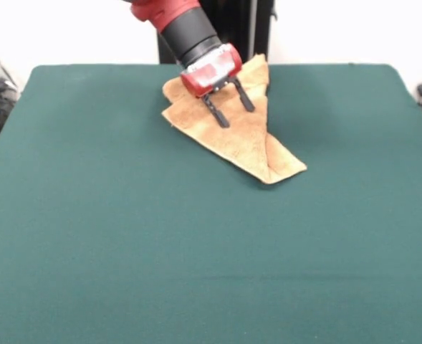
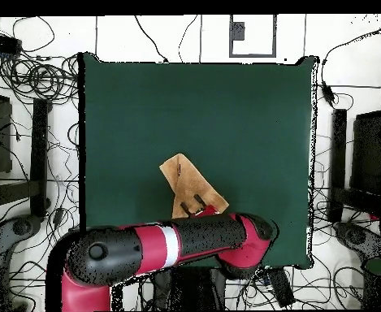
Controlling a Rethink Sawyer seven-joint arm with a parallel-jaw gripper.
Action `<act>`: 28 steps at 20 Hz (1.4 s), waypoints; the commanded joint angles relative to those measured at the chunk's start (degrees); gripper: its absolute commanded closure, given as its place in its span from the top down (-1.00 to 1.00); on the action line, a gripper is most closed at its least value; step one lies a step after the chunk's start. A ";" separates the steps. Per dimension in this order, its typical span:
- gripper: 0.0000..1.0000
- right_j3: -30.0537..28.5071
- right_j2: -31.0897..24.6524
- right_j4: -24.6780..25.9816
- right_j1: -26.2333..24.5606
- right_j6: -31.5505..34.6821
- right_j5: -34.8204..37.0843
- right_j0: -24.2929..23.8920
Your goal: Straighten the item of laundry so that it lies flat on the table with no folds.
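Covering most of the front view, the large dark green felt table (image 1: 125, 236) carries the small orange-tan terry towel (image 1: 239, 132) toward 12 o'clock, folded into a rough triangle. Straightening remains undone. The red-and-black gripper (image 1: 230, 107) stands over the towel's far part, fingers spread and empty.

Glossy red arm (image 2: 136, 252) with black cylindrical wrist, white band, red gripper (image 1: 230, 105) housing, two thin black fingers (image 1: 214, 112).
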State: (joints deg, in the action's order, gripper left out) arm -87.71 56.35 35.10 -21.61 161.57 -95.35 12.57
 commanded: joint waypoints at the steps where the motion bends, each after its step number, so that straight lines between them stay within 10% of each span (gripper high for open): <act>1: 1.00 8.26 -3.93 -9.48 -4.77 -13.46 20.77 1.76; 13: 1.00 21.66 -12.00 19.66 -4.95 23.08 11.95 -1.85; 28: 1.00 17.87 -15.18 29.28 -1.80 21.96 10.37 -3.53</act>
State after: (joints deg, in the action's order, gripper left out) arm -74.65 53.98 61.02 -17.70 164.11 -93.50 9.05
